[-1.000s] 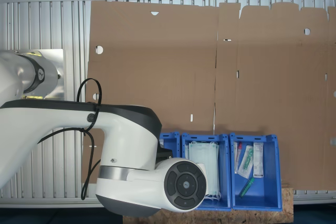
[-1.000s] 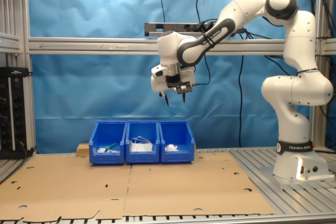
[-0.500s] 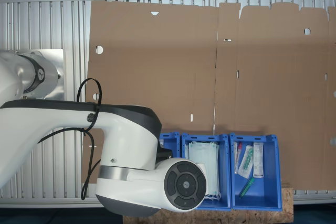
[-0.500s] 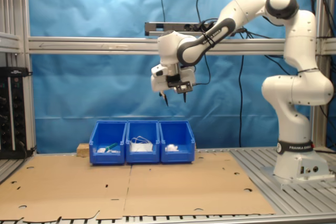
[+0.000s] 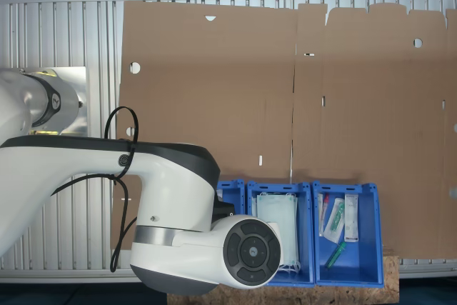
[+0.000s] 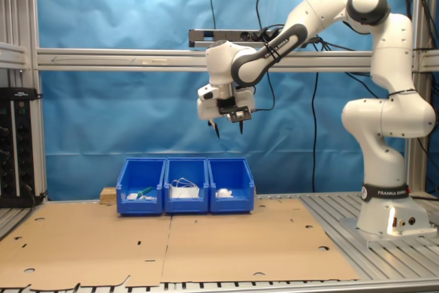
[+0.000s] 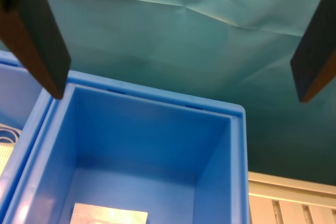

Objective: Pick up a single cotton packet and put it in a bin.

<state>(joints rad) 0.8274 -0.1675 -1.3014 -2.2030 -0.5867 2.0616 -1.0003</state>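
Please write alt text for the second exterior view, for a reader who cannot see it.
A white robot arm holds its gripper, jaws open and empty, high above three blue bins standing in a row on brown cardboard, before a blue backdrop.

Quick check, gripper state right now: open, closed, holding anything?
Gripper: open, holding nothing, high above the blue bin.

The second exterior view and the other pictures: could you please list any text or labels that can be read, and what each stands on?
Black band on the arm's base: white lettering, too small to read reliably.
Arm's forearm: white lettering, too small to read.
Long packets: print too blurred to read.
Cotton packet: no legible print.
No other text or numbers can be made out.
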